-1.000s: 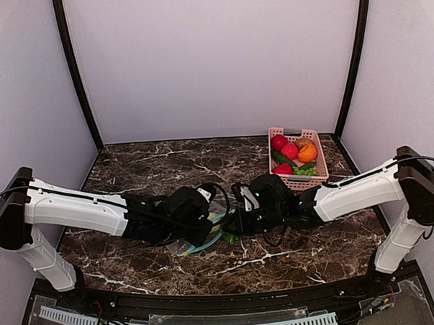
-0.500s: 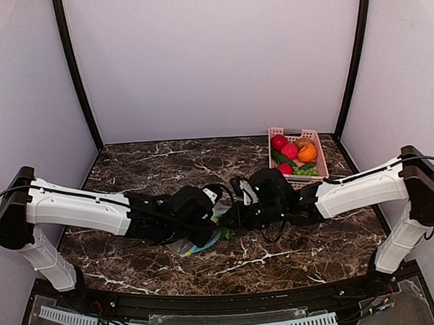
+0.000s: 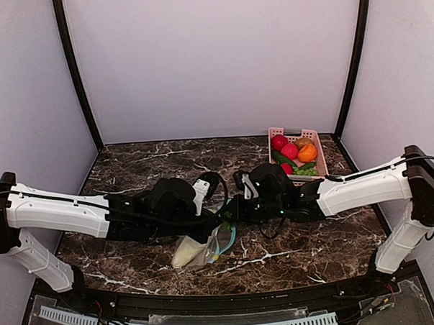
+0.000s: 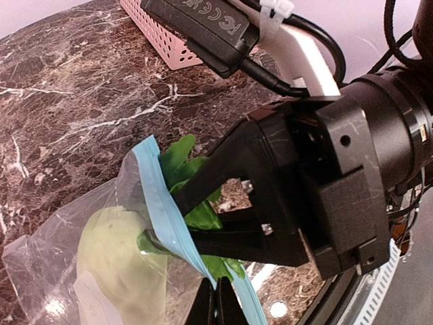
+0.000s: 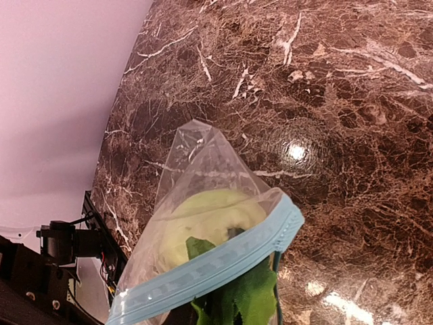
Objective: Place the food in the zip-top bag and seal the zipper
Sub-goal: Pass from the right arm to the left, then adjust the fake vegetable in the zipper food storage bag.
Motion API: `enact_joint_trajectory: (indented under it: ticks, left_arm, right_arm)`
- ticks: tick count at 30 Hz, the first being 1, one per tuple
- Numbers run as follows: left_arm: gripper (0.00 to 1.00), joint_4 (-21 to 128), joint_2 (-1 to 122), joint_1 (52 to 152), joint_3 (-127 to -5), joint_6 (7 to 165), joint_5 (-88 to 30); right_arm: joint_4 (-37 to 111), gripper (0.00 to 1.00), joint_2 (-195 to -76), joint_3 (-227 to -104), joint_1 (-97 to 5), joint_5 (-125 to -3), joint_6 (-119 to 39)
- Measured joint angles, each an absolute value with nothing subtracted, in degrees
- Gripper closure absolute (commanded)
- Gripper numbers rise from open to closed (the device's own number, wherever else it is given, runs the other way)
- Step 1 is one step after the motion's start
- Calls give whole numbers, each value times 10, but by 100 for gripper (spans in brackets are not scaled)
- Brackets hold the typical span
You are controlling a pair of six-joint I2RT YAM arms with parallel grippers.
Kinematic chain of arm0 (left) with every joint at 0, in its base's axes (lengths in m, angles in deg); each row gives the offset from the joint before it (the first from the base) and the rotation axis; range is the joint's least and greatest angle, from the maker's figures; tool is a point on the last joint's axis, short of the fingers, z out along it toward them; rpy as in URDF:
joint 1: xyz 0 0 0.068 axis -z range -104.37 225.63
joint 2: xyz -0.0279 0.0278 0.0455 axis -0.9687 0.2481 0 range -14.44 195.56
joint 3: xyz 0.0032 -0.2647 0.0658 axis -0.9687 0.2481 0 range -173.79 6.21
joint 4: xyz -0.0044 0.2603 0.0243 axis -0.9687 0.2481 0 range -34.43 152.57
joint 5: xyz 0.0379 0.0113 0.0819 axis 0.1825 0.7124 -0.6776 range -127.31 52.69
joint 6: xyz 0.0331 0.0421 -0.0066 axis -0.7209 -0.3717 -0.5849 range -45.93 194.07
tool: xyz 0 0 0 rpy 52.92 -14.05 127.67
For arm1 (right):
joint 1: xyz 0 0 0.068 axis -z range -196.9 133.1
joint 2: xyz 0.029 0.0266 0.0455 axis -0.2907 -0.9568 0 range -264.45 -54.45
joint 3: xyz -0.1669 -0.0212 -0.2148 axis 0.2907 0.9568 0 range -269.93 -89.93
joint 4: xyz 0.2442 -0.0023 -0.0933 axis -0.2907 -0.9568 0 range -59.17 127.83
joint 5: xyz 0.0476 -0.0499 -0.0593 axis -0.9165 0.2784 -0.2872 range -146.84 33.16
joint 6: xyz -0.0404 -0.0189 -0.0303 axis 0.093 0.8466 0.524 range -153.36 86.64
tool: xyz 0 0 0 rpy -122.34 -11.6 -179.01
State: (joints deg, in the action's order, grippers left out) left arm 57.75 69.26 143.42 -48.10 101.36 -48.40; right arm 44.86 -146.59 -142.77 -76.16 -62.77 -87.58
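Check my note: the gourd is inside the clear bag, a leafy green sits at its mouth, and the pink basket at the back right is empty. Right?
No: the pink basket is not empty; the top view shows red, orange and green toy food in it. The gourd in the clear bag and the leafy green are as you say.

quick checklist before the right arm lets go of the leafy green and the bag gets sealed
1. left gripper pinching the zipper: ok.
2. gourd inside the zip-top bag: ok.
3. leafy green vegetable fully past the mouth: not ok, it straddles the opening, held by the right gripper.
4. zipper closed: not ok, mouth open.
5. other produce bagged: not ok, it lies in the pink basket.
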Motion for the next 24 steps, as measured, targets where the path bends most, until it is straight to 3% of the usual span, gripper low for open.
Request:
enact_joint_trajectory:
  ticks: [5, 18, 21, 24]
  left_arm:
    - [99, 535, 692, 1434, -469, 1054, -458]
    - [99, 520, 655, 1432, -453, 1113, -458]
    - [99, 519, 654, 1429, -445, 1122, -455]
    - [99, 518, 654, 1427, -442, 1125, -452]
  right_arm:
    - [451, 75, -1466, -1428, -762, -636, -863]
    - [356, 27, -1346, -1424, -762, -639, -805]
    - [336, 22, -1314, -1423, -765, -643, -801]
    - [314, 24, -1279, -1418, -766, -643, -796]
